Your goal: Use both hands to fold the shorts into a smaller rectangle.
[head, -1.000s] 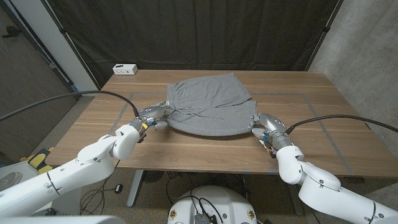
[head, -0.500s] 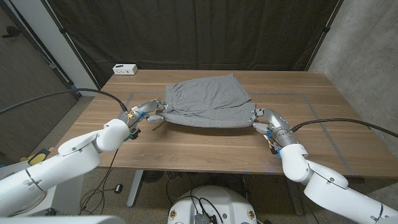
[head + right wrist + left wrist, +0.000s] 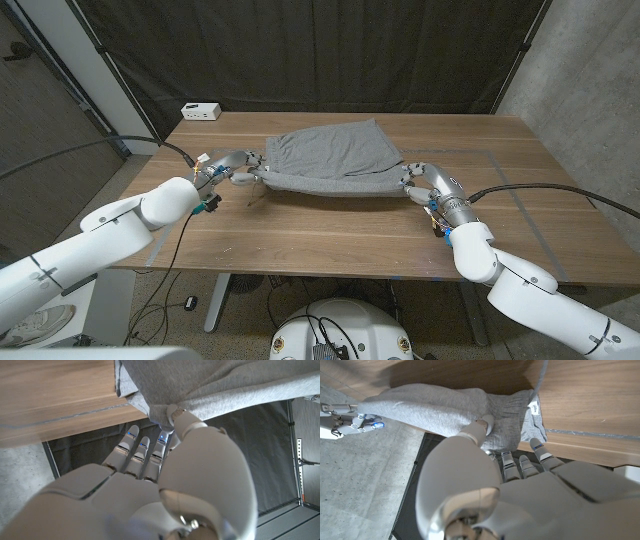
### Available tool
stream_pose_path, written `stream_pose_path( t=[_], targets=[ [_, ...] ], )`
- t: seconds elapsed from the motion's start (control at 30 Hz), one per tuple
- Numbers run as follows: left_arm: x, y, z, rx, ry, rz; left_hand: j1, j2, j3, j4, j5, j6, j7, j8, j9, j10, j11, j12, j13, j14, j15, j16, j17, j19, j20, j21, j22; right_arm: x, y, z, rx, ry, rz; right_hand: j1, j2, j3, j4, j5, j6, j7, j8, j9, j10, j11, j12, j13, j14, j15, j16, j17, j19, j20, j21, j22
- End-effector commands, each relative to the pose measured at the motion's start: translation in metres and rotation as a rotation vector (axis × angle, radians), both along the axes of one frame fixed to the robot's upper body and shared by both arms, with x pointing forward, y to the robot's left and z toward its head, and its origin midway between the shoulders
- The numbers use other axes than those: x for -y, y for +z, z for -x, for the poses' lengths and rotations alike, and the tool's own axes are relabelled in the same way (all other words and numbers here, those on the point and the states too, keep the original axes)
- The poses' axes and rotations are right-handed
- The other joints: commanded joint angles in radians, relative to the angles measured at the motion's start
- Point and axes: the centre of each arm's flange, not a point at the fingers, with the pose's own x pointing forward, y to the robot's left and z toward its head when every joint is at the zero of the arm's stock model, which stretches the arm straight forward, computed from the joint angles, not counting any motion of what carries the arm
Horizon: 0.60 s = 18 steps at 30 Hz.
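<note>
Grey shorts lie on the wooden table at its far middle, their near edge lifted off the wood and stretched between my two hands. My left hand pinches the left end of that edge; in the left wrist view the thumb presses the grey cloth against the fingers of that hand. My right hand pinches the right end, and the right wrist view shows the cloth caught between thumb and fingers of this hand. The far part of the shorts rests on the table.
A small white box sits at the table's far left corner. Faint tape lines mark a rectangle on the wood. Dark curtains hang behind the table. Bare wood lies in front of the shorts.
Both hands have carried the near edge of the shorts mainly straight up. The grey shape on the table now looks shorter front to back.
</note>
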Motion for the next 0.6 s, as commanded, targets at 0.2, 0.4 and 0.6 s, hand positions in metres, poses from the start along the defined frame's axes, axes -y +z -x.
stream_pose_path(
  t=[0.2,0.4,0.6],
  targets=[
    [0.002,0.033,-0.009,0.051,-0.022,0.007,-0.009,-0.003,0.012,-0.002,0.012,0.138,0.143,0.013,0.011,0.009,0.007,-0.006,0.004,-0.002,0.012,0.004,0.001,-0.005,0.008,0.01,0.004,-0.013,0.035,-0.026,0.117,0.042,0.038,-0.004,-0.005,0.016,0.003,0.008,-0.006,0.001,0.011,0.006,-0.002,-0.001,-0.007,0.003,0.004,-0.083,-0.005,0.004,0.002,0.005,0.0,0.005],
    [0.0,0.046,-0.01,0.081,0.003,-0.009,-0.012,-0.005,0.015,-0.003,0.018,0.138,0.143,0.017,0.016,0.01,0.007,-0.007,0.004,-0.001,0.012,0.004,0.001,-0.004,0.009,0.012,0.004,-0.018,0.045,-0.037,0.158,0.039,0.045,-0.009,0.0,0.022,0.007,0.011,-0.017,-0.01,0.01,0.009,-0.004,-0.002,-0.01,0.003,0.005,-0.087,-0.005,0.005,0.002,0.004,0.0,0.005],
    [-0.008,0.051,-0.01,0.118,0.062,-0.011,-0.015,-0.007,0.019,-0.004,0.023,0.135,0.144,0.018,0.022,0.012,0.006,-0.007,0.004,0.004,0.01,0.005,0.001,0.003,0.01,0.015,0.004,-0.017,0.057,-0.046,0.219,-0.026,0.056,-0.017,0.007,0.027,0.013,0.013,-0.032,-0.014,0.009,0.014,-0.006,-0.004,-0.012,0.004,0.006,-0.092,-0.005,0.007,0.002,0.001,0.0,0.005]
  ],
)
